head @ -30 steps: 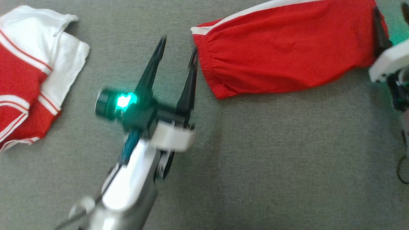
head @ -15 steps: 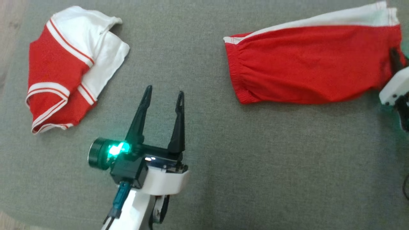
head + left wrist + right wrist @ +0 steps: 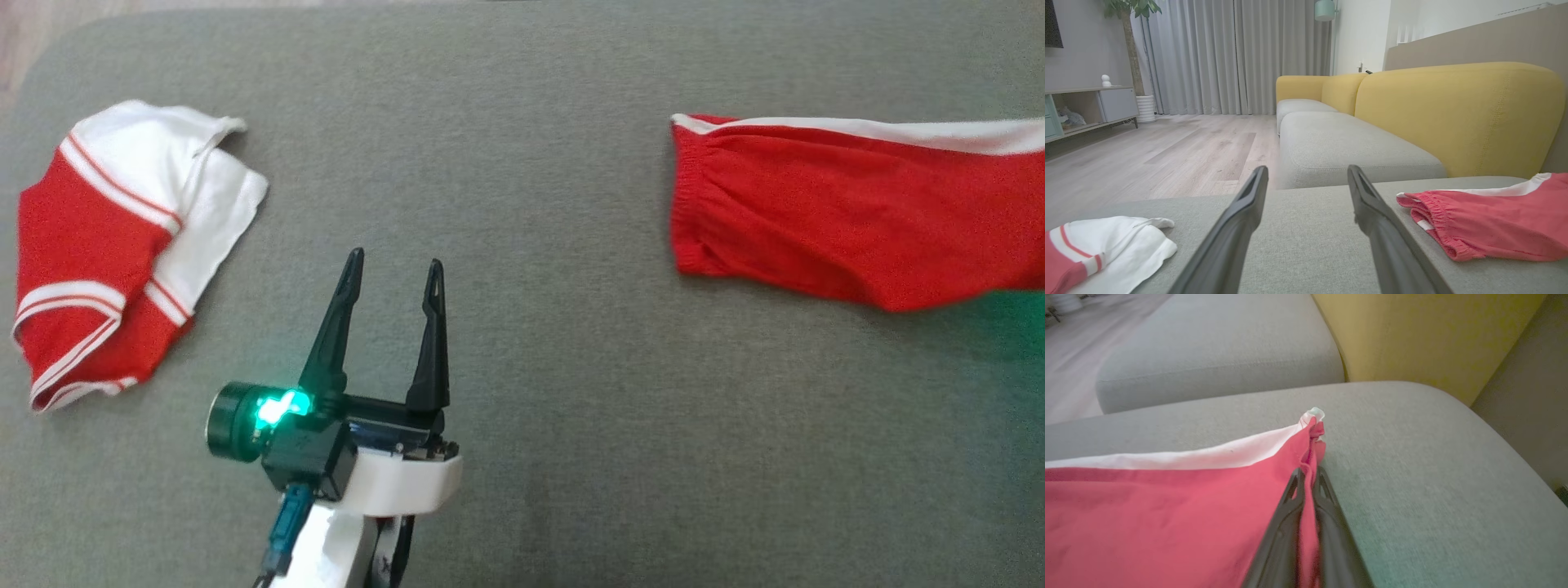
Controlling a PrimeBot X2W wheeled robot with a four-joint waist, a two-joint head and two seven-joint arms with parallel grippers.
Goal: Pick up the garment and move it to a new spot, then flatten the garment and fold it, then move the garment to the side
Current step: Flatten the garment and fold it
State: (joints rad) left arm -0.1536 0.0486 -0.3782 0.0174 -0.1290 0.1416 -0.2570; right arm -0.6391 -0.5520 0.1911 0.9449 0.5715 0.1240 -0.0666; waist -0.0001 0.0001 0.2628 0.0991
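Found the left gripper (image 3: pixel 395 260) nearest, low over the grey cushion (image 3: pixel 522 490), fingers spread wide with nothing between them. Judged it idle: parked between the two cloths and clear of both, presumably to leave the other arm room. Recorded its forearm rising from the bottom edge of the head view, wrist roughly level, fingers pointing away along the seat.

Noted a red-and-white garment (image 3: pixel 106 261) bundled to the left, well apart from that gripper; appears set aside.

Located the red garment (image 3: pixel 833 220) to the right, lying mostly flat on the cushion, elastic waistband toward the middle, white stripe along the far edge. Confirmed the right gripper (image 3: pixel 1310 477) pinched tight on a corner at the end opposite the waistband, cloth bunched between and past the fingertips. Read the corner grip as suited to dragging or lifting toward a new spot. Judged flattening and folding not yet done. Observed the right fingers held low, nearly along the cushion.

Logged a yellow backrest (image 3: pixel 1453 114) beyond.
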